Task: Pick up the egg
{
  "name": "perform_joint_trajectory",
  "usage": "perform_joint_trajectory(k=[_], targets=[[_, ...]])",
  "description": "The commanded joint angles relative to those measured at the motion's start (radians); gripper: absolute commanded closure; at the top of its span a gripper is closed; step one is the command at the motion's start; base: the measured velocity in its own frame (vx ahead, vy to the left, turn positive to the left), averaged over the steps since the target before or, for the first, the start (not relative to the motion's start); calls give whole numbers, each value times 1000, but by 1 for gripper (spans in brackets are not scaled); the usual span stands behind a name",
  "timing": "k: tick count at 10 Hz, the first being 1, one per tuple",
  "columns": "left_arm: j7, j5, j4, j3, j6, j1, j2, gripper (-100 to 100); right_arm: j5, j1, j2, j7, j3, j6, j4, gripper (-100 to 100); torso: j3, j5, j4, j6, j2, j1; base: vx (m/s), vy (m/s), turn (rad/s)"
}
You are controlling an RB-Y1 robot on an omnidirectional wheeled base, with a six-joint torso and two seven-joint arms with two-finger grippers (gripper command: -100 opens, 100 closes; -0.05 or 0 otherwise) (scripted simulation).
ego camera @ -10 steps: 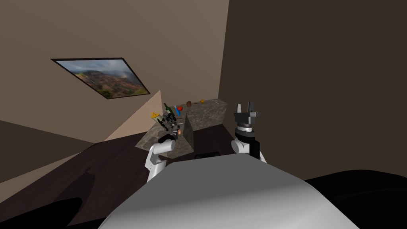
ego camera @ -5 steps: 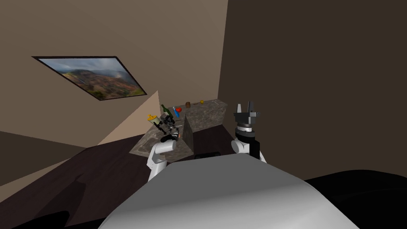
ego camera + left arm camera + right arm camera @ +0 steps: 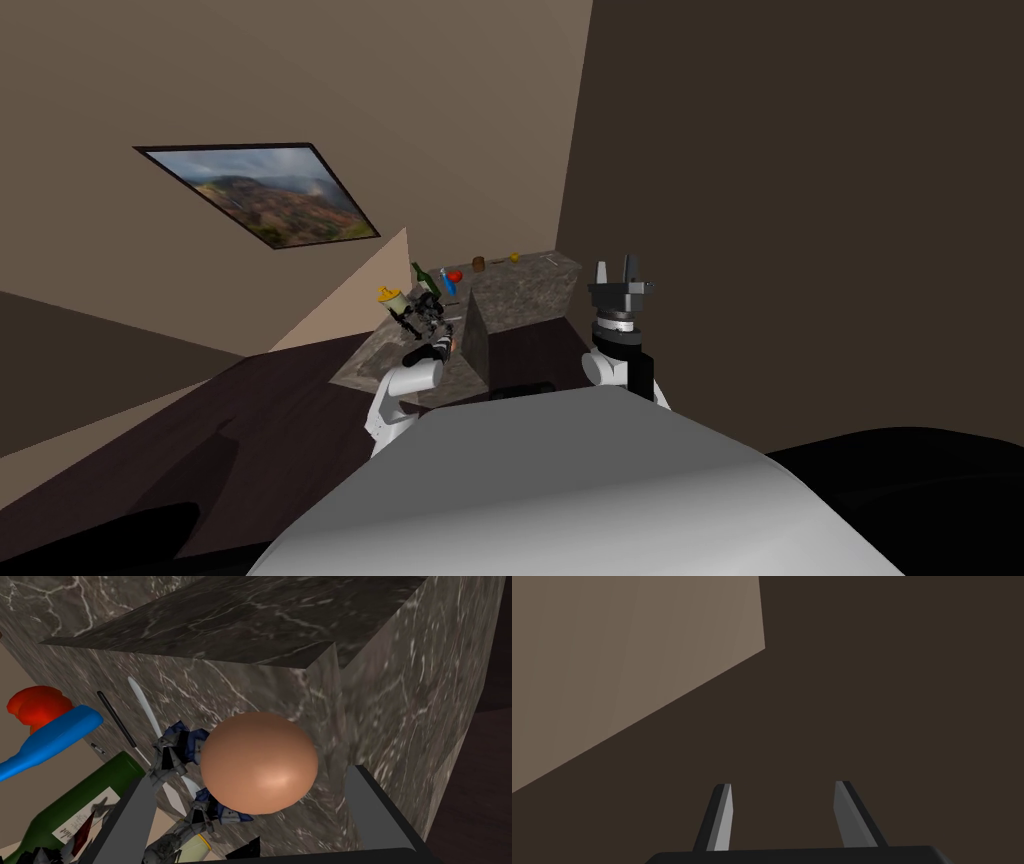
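A brown egg (image 3: 259, 762) sits close in front of my left gripper (image 3: 250, 776), against the corner of a dark marble block (image 3: 390, 691). The gripper is open. Its two fingers (image 3: 135, 816) stand on either side of the egg, with a gap on each side. In the head view the left gripper (image 3: 446, 343) reaches over the marble counter (image 3: 520, 295) near its raised step. My right gripper (image 3: 613, 270) is held up to the right of the counter, open and holding nothing (image 3: 782, 791).
Beside the egg lie a grey and blue toy figure (image 3: 175, 751), a green bottle (image 3: 75, 801), a blue-handled thing (image 3: 50, 738), a red thing (image 3: 37, 703), a white utensil (image 3: 145, 711) and a thin black stick (image 3: 116, 718). A yellow-topped bottle (image 3: 390, 297) stands at the counter's left edge.
My head view swung right, then back left. My left hand has dropped slightly beside the counter's step. The right arm has not moved.
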Motion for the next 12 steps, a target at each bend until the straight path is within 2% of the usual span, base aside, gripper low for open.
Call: perform_joint_trajectory(k=[1, 2, 3, 4, 8, 9, 10, 12], targets=[[-14, 9, -12, -16, -31, 37, -1, -100, 0, 0, 0, 0, 0, 0, 0, 0, 0, 0, 0, 0, 0, 0, 113, -7, 124], [-19, 13, -17, -21, -40, 49, -1, -100, 0, 0, 0, 0, 0, 0, 0, 0, 0, 0, 0, 0, 0, 0, 98, 8, 102], [-14, 12, -9, -15, -30, 34, 1, -100, 0, 0, 0, 0, 0, 0, 0, 0, 0, 0, 0, 0, 1, 1, 39, 4, 15], [-16, 12, -9, -16, -32, 35, 1, 100, 0, 0, 0, 0, 0, 0, 0, 0, 2, 0, 1, 0, 4, 1, 5, 0, 5], [-15, 12, -9, -16, -32, 35, 1, 100, 0, 0, 0, 0, 0, 0, 0, 0, 4, 0, 2, 1, 7, 1, 1, 0, -1], [-15, 12, -9, -16, -32, 35, 1, 0, 0, 0, 0, 0, 0, 0, 0, 0, 4, 0, 2, 1, 7, 1, 0, 0, 0], [1, -3, 3, -1, -3, -1, -2, 100, 0, 0, 0, 0, 0, 0, 0, 0, 4, 0, 2, 1, 7, 1, -89, 1, -182], [20, -19, 23, 19, 33, -50, -3, 100, 0, -1, 0, 0, 0, 0, 0, 0, 9, 0, 3, 2, 15, 1, -166, 9, -214]])
